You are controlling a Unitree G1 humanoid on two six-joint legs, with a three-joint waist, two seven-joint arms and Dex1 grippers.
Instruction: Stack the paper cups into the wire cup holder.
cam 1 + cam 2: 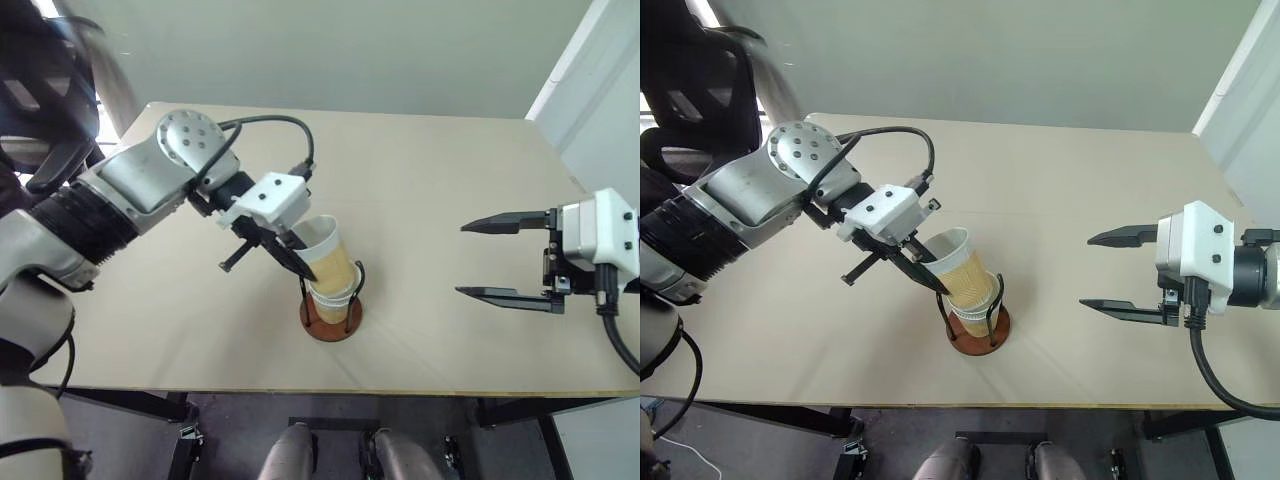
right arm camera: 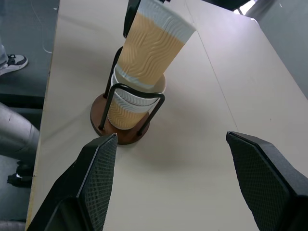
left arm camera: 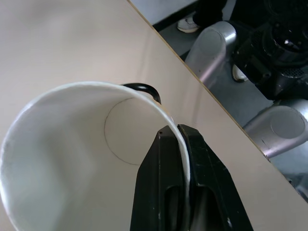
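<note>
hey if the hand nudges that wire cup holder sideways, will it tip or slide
Probably slide: the holder sits on a wide, flat wooden disc. It looks light, so expect easy movement on the smooth table. The tilted cup in the left hand adds leverage, so tipping seems possible.

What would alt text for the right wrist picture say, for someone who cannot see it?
A tilted paper cup, yellow-tan with a white rim, is partly nested in another cup standing in the wire cup holder on a beige table. In front, the right gripper hangs open and empty, its two black fingers wide apart.
</note>
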